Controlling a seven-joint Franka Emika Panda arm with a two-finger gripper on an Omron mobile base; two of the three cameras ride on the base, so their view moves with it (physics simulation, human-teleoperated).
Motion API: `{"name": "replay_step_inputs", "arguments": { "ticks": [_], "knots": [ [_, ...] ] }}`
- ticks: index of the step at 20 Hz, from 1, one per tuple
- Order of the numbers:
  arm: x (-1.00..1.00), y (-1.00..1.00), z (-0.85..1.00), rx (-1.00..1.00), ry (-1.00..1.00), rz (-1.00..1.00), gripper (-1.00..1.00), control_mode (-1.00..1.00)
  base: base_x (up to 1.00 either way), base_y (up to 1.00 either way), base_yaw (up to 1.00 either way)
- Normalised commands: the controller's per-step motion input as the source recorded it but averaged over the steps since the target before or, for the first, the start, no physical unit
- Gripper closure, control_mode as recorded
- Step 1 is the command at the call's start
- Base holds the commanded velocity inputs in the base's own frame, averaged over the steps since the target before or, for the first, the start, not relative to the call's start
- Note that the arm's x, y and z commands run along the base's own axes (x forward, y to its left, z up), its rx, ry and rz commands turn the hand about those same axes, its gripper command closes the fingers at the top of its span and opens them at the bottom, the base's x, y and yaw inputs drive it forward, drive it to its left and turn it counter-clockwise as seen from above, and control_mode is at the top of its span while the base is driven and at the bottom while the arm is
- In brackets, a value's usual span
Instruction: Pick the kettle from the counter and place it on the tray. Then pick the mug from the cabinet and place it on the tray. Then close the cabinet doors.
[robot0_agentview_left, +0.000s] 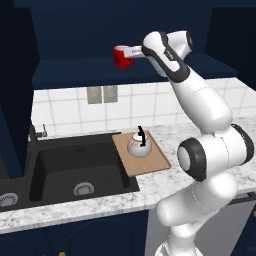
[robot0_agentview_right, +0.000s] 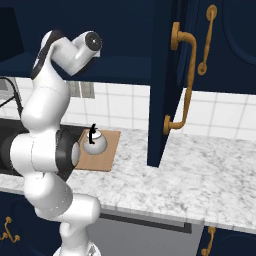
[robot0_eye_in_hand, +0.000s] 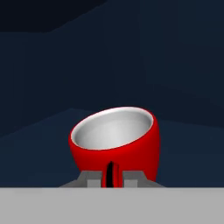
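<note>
1. The gripper (robot0_eye_in_hand: 112, 178) is clamped on the red mug (robot0_eye_in_hand: 116, 141): in the hand view the two grey finger tips sit tight on either side of the mug's dark handle, at 6 o'clock of the mug's body, with the pale inside of the mug tipped toward the camera.

2. In the left base view the gripper (robot0_agentview_left: 132, 51) reaches in level from 3 o'clock, and the mug (robot0_agentview_left: 122, 57) sits at its tip, just above the navy shelf of the cabinet (robot0_agentview_left: 75, 70). I cannot tell whether the mug's base touches the shelf or is a little clear of it.

3. The relation the coming move turns on: the tray (robot0_agentview_left: 150, 161) lies at about 6 o'clock of the held mug in the left base view, well below it on the counter (robot0_agentview_left: 200, 135) and beside the black sink (robot0_agentview_left: 75, 165).

4. The kettle (robot0_agentview_left: 138, 145) already stands on the tray, at its far half, handle upright. My judgement is that the bare near half of the tray is the safer spot for the mug.

5. In the right base view a cabinet door (robot0_agentview_right: 165, 80) stands open with its brass handle (robot0_agentview_right: 184, 75) facing out; closing is yet to do.
</note>
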Motion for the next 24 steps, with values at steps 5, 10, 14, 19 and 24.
{"name": "replay_step_inputs", "arguments": {
  "ticks": [5, 10, 14, 19, 24],
  "knots": [
    [-0.80, -0.06, 0.11, 0.02, -0.03, 0.00, 1.00, -1.00, 0.00, 0.00, 0.00],
    [-1.00, -0.13, 0.02, 0.00, 0.00, 0.00, 1.00, -1.00, 0.00, 0.00, 0.00],
    [-1.00, -0.14, -0.07, 0.00, 0.00, 0.00, 1.00, -1.00, 0.00, 0.00, 0.00],
    [-1.00, -0.14, -0.25, 0.00, 0.05, 0.00, 1.00, -1.00, 0.00, 0.00, 0.00],
    [-0.89, -0.16, -0.60, 0.01, 0.06, -0.02, 1.00, -1.00, 0.00, 0.00, 0.00]
  ]
}}
